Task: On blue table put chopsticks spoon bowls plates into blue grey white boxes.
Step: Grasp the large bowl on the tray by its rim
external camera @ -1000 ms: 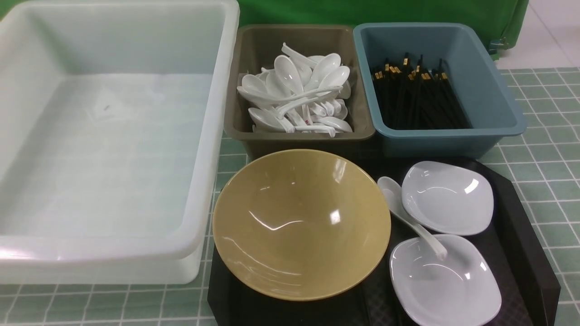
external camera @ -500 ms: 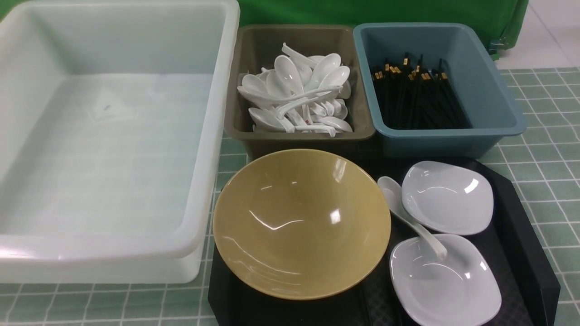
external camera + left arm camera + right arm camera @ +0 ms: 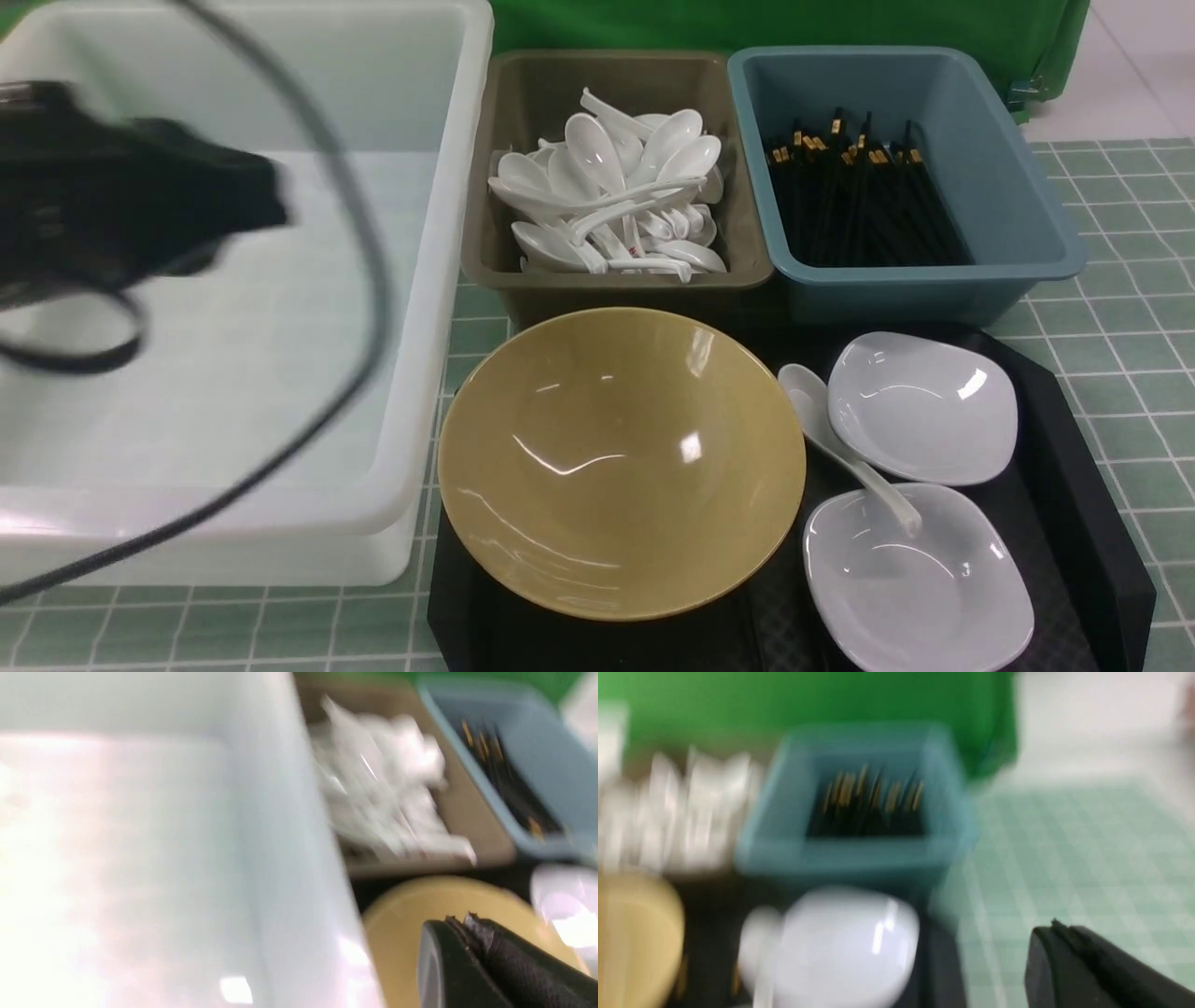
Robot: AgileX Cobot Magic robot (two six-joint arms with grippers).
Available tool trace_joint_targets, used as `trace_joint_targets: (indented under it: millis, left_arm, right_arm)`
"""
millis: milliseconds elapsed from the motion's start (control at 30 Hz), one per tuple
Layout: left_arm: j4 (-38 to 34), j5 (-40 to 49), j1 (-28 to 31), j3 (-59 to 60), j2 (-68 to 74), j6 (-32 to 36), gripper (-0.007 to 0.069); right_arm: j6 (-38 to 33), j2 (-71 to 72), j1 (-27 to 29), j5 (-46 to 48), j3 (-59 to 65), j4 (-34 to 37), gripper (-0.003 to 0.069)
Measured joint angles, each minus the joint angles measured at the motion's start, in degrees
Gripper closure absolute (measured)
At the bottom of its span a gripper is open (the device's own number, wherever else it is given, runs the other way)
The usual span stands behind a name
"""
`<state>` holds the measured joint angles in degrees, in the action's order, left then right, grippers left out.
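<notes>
The mustard-tan bowl (image 3: pixel 621 462) sits on the black tray, with two white plates (image 3: pixel 921 408) (image 3: pixel 920 579) to its right. A white spoon (image 3: pixel 845 443) lies between them, its handle resting on the nearer plate. The slate-blue box (image 3: pixel 1027 215) holds several chopsticks (image 3: pixel 864 201). The grey-brown box (image 3: pixel 523 103) holds several white spoons. The white tub (image 3: pixel 439 280) is empty. My left arm (image 3: pixel 140 201) is a dark blur above the tub. My left gripper (image 3: pixel 460 918) is shut and empty, above the white tub. My right gripper (image 3: pixel 1057 926) is shut and empty over the blue table (image 3: pixel 1064 849), right of the tray.
The black tray (image 3: pixel 1074 485) lies at the front right, against the two small boxes. A black cable (image 3: pixel 369 280) loops from my left arm across the tub. A green backdrop (image 3: pixel 840 23) stands behind the boxes. Both wrist views are motion-blurred.
My left arm and its cable have swung into the front view over the white tub; earlier no arm showed. The dishes and boxes have not moved.
</notes>
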<state>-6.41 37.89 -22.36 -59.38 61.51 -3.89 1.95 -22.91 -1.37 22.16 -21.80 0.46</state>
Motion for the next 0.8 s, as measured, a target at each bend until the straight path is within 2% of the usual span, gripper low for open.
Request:
trace_joint_targets:
  millis: [133,300,500,667,767,800]
  left_arm:
    - [-0.2,7.0,-8.6,-9.0,11.6,4.9,0.0619]
    - [-0.3,10.4,-15.3,-16.7,25.8,7.1,0.0619]
    - [-0.3,13.3,-18.7,-20.5,40.1,7.3,0.0619]
    - [-2.8,12.0,-18.9,-20.8,45.2,7.3,0.0619]
    - [-7.9,9.7,-18.9,-20.9,47.0,7.5,0.0619]
    - [-12.3,8.6,-18.9,-20.9,47.7,8.1,0.0619]
  right_arm:
    - [-4.4,-6.5,-6.3,8.3,-0.9,0.0,0.0624]
    - [-6.9,-14.7,-12.5,9.7,-0.9,0.2,0.0624]
    - [-7.8,-20.1,-17.7,8.1,-0.9,3.1,0.0624]
    - [-8.0,-21.0,-19.8,8.9,-0.9,3.7,0.0624]
    - [-8.0,-21.0,-20.0,7.7,-0.9,3.8,0.0624]
    - [-8.0,-21.0,-20.0,7.0,-0.9,3.8,0.0624]
